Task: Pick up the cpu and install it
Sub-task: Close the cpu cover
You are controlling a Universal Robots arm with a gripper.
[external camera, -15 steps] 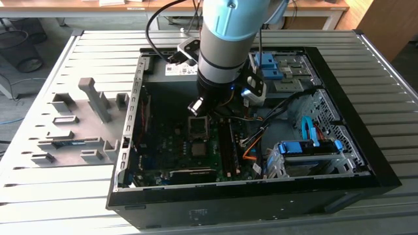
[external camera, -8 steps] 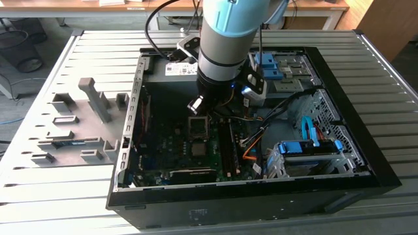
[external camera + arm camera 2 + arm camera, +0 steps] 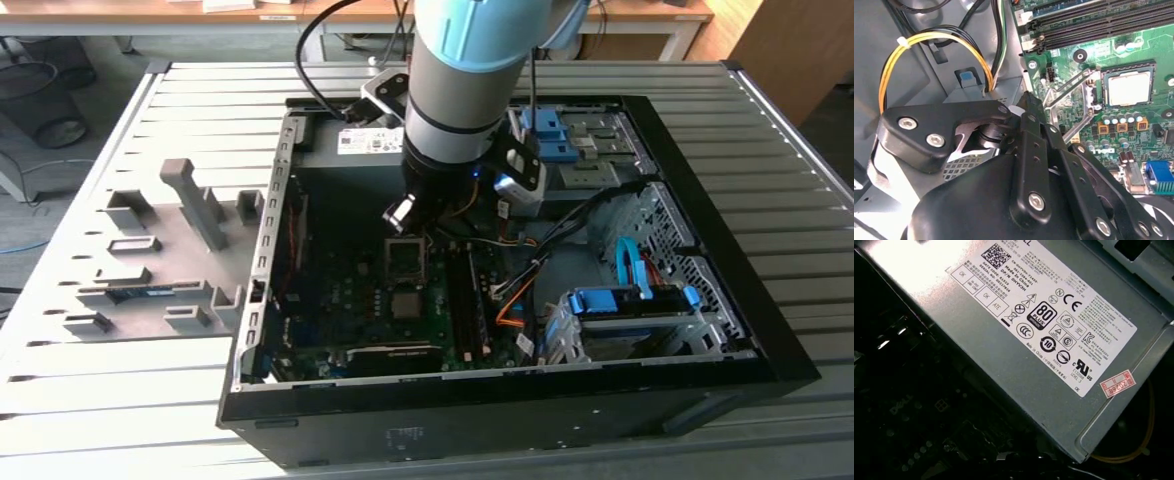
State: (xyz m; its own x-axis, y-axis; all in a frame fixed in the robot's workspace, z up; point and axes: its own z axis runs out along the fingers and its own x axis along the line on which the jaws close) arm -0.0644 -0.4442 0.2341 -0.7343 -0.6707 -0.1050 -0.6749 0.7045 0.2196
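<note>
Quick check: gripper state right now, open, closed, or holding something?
Gripper: state cannot be told; it hangs inside the computer case, above the motherboard.

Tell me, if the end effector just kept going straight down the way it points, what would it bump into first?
Probably the motherboard, near the open CPU socket frame directly beneath the end effector in the exterior view. Depth is hard to judge, so it may touch the socket's raised frame first.
</note>
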